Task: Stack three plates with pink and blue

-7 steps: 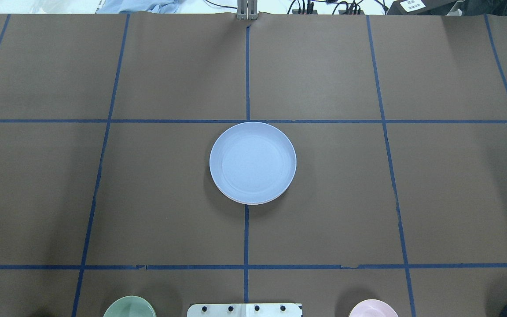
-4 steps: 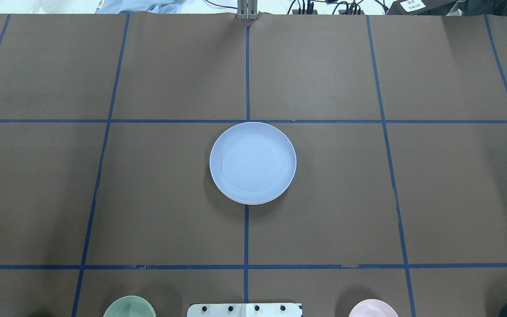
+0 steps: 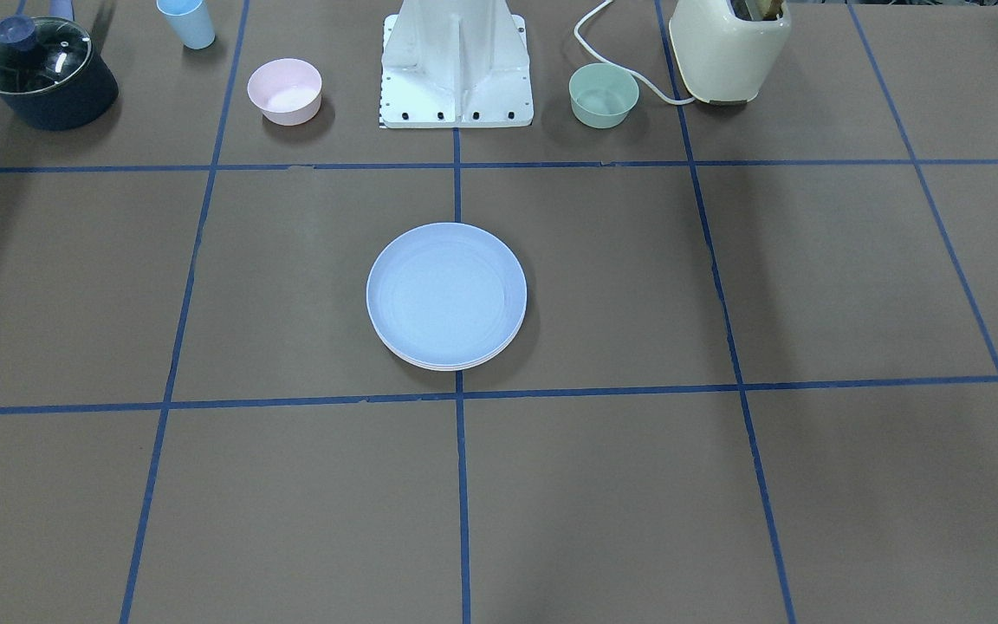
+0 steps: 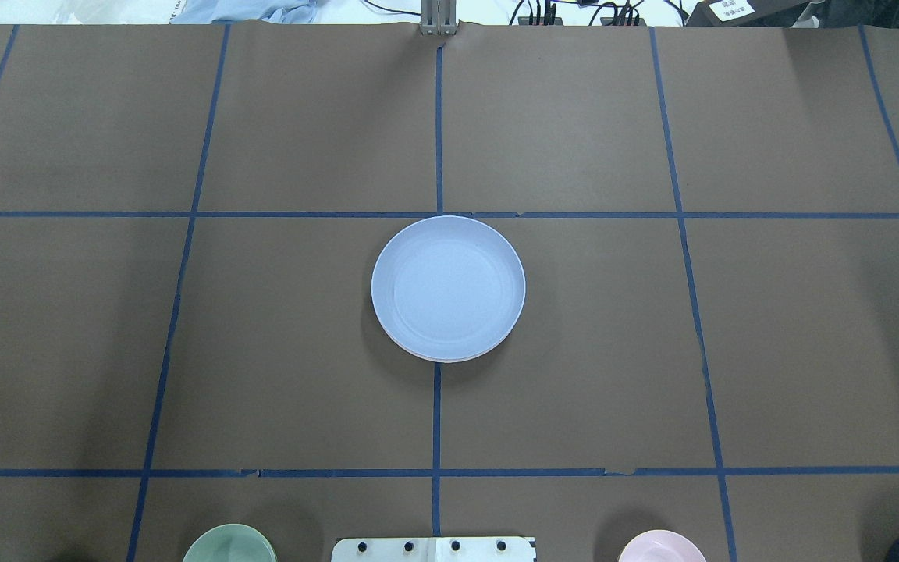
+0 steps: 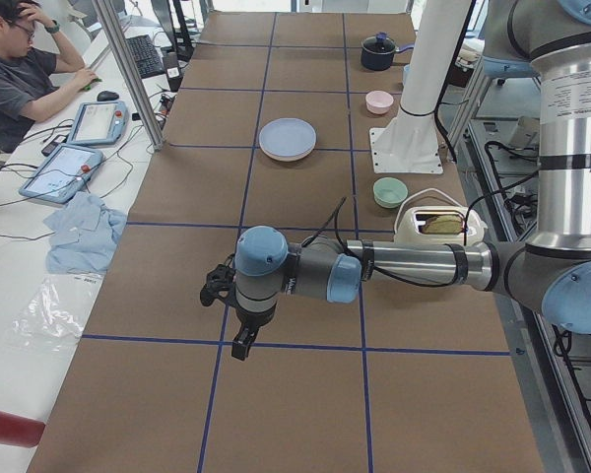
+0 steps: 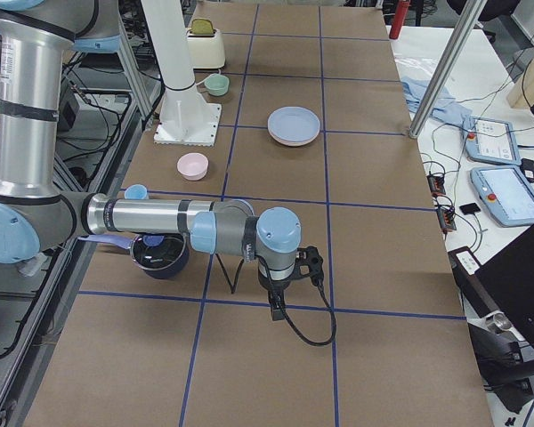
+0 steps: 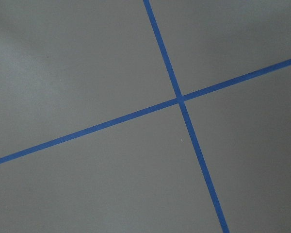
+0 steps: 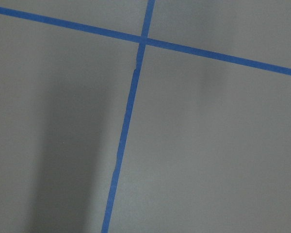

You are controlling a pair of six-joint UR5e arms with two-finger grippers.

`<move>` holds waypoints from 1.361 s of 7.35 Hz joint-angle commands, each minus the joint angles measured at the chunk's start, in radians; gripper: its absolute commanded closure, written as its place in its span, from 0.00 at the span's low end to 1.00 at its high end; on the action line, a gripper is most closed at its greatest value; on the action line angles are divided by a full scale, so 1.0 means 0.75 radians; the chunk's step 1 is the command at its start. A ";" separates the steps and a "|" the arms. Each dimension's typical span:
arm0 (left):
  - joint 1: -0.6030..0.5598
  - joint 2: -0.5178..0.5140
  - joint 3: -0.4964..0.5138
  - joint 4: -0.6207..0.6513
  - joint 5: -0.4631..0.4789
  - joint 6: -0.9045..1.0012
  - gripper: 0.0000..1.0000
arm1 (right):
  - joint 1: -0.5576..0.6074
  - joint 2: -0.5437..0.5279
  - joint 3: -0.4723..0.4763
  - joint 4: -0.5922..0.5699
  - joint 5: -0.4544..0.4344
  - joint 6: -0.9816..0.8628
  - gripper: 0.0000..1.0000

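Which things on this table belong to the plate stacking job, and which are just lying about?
Job: blue plate, on top; paler plate rims showing under it.
Lying about: pink bowl, green bowl, blue cup, lidded pot, toaster.

**Two blue tape lines cross on a brown surface**

A matte grey-brown surface [image 7: 77,58] fills the whole frame. Two strips of blue tape lie flat on it and meet at a crossing [image 7: 180,98] right of centre and a little above the middle. The steep tape line [image 7: 160,43] enters at the top edge near the middle and slants down to the bottom edge, further right. The shallow tape line [image 7: 77,133] starts low on the left edge and climbs to the right edge. They meet at about a right angle, both tilted in the frame. A tiny pale speck [image 7: 181,141] sits just below the crossing, beside the steep line.
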 commanded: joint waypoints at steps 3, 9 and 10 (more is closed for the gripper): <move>0.002 0.043 0.012 0.002 -0.006 -0.193 0.00 | 0.000 0.000 0.001 0.000 0.000 -0.001 0.00; 0.004 0.043 0.000 0.010 -0.069 -0.228 0.00 | -0.002 0.000 0.003 0.000 0.000 -0.003 0.00; 0.004 0.045 0.010 -0.031 -0.067 -0.228 0.00 | 0.000 0.000 0.003 0.000 0.000 -0.003 0.00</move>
